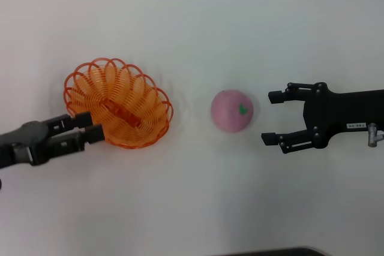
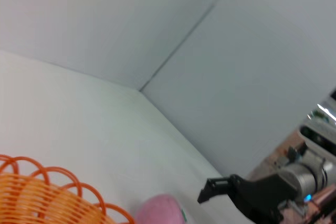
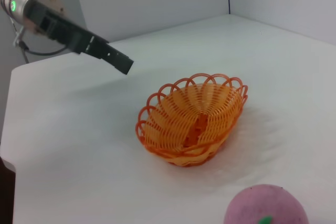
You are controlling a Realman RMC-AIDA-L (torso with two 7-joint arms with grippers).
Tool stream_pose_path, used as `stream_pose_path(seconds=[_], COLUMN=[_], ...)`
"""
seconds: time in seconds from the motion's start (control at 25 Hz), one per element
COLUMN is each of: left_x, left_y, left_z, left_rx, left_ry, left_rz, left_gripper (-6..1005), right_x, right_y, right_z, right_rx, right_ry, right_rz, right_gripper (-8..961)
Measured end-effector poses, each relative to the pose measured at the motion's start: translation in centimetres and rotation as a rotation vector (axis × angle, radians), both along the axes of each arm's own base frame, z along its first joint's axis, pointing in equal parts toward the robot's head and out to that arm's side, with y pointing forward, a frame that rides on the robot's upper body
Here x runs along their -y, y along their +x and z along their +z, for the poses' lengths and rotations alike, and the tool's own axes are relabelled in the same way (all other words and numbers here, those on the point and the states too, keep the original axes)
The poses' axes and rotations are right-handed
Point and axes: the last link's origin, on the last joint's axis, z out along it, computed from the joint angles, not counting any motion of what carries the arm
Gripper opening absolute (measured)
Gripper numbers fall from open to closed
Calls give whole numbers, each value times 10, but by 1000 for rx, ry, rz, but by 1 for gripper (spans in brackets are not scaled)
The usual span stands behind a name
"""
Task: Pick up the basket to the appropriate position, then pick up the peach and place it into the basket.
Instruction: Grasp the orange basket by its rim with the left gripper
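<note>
Pink peach just beside the spread fingers of the right gripper.
Left gripper, fingers open, sits at the orange basket's rim; contact unclear.

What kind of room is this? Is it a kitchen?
Probably a robot test lab, not a kitchen: a bare white table, plain walls, and only a basket and peach between two grippers.
</note>
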Motion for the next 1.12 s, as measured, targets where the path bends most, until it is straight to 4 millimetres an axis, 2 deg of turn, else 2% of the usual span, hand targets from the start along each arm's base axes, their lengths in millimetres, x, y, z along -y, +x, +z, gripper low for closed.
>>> stream_pose_path(seconds=[0.16, 0.36, 0.56, 0.6, 0.76, 0.96, 1.12], left_x=[-7, -24, -34, -45, -60, -76, -89], left_y=[-2, -14, -15, -14, -11, -3, 13], left_z=[10, 24, 31, 40, 46, 49, 47], left_rx=[14, -63, -99, -153, -262, -373, -506], left_ry=[-9, 6, 22, 42, 73, 90, 87], left_rz=[79, 237, 273, 298, 320, 310, 246], left_gripper=[841, 841, 841, 841, 841, 842, 842], right_x=[0, -2, -5, -6, -7, -8, -9], right_y=[-1, -2, -5, -6, -7, -7, -7], right_z=[0, 1, 0, 0, 0, 1, 1], right_rx=[-2, -2, 3, 3, 3, 3, 4], right_ry=[-2, -7, -15, -17, -21, -23, -22], right_rz=[0, -6, 6, 7, -2, -8, -12], right_gripper=[944, 944, 944, 944, 944, 944, 944])
